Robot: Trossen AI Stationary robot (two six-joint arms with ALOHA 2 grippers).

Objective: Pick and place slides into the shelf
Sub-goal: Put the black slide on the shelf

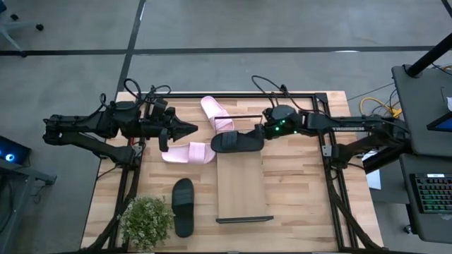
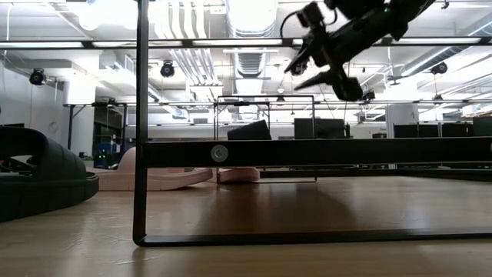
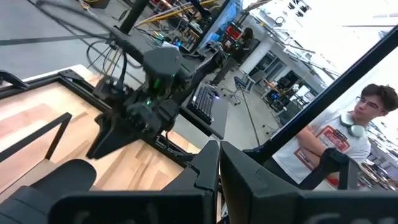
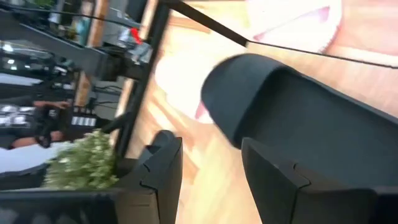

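One black slide [image 1: 236, 142] lies across the far end of the shelf [image 1: 242, 190], a light-wood board with a black wire frame. My right gripper [image 1: 263, 132] is open just to the slide's right; in the low view my right gripper [image 2: 321, 73] hangs well above the board, and the right wrist view looks past its fingers at the black slide [image 4: 298, 118]. The second black slide [image 1: 183, 206] rests sole-down on the table, left of the shelf. Two pink slides [image 1: 217, 113] [image 1: 187, 152] lie on the table farther back. My left gripper [image 1: 192, 129] is shut, above the nearer pink slide.
A potted plant [image 1: 147, 220] stands at the table's near left corner, beside the black slide. A black metal frame [image 1: 328, 152] runs along the table's edges. Bare board stretches from the shelf's middle to its near end. A person [image 3: 336, 143] stands beyond the table.
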